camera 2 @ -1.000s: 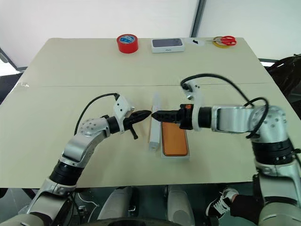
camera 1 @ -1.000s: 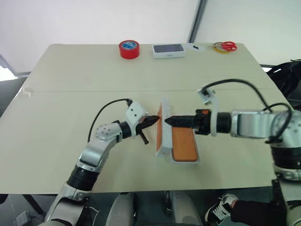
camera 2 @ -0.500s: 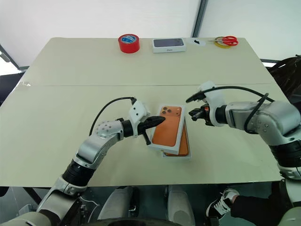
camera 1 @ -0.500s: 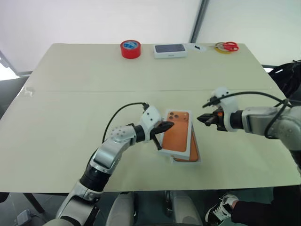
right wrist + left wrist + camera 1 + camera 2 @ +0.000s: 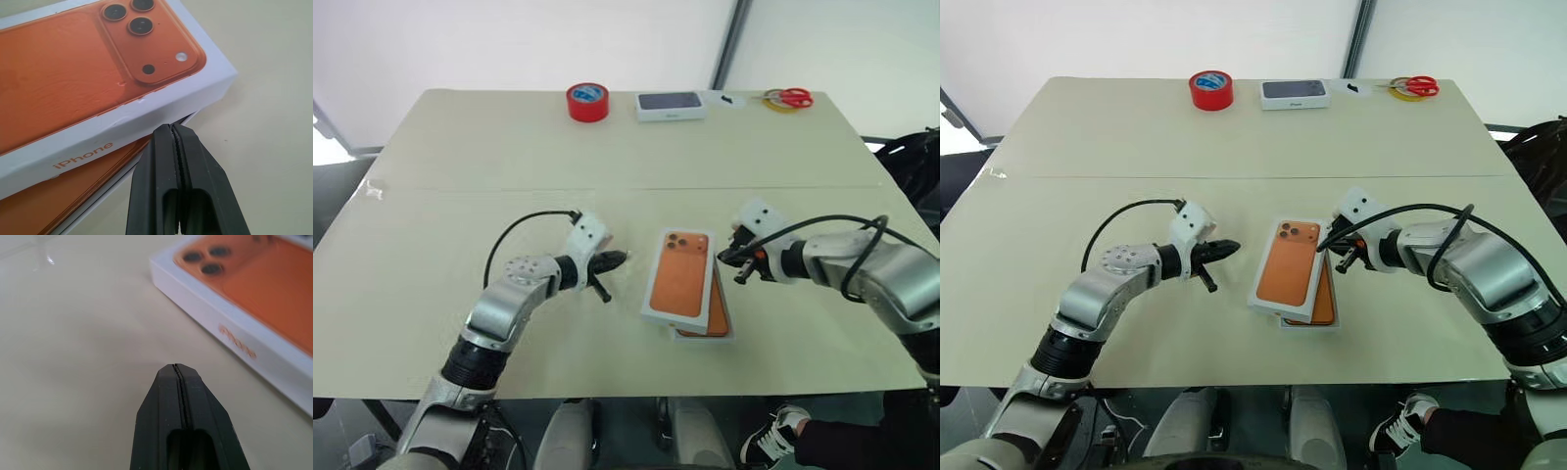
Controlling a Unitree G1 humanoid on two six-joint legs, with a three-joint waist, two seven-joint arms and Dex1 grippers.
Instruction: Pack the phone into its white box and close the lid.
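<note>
Lid: white tray with an orange phone printed on its top. It is laid flat over the white box near the front middle of the table, skewed, its camera-print end swung toward 1 o'clock. A second ago it was stood on its long edge between the two grippers; half a second ago it was tipped over onto the box. It is now down, but is not seated.

Phone: orange, lying in the box. A strip of it is seen at the lid's 4 o'clock side, where lid and box are out of line. Packing is judged done; closing is judged partly done, since the lid must yet be squared up and pressed home.

Right gripper: placed just beside the lid's long side at 3 o'clock, level with the camera print. Its fingers are pressed together and nothing is pinched; a second ago they were spread. In the right wrist view the tips are pointed at the lid's side wall, right at the overhang above the box rim. The forearm is held low and angled inward.

Left gripper: drawn back from the lid to 9 o'clock, clear of it, with bare table between. Fingers are pressed together, empty.

Background, at 12 o'clock: red tape roll, second box with dark top, scissors.
</note>
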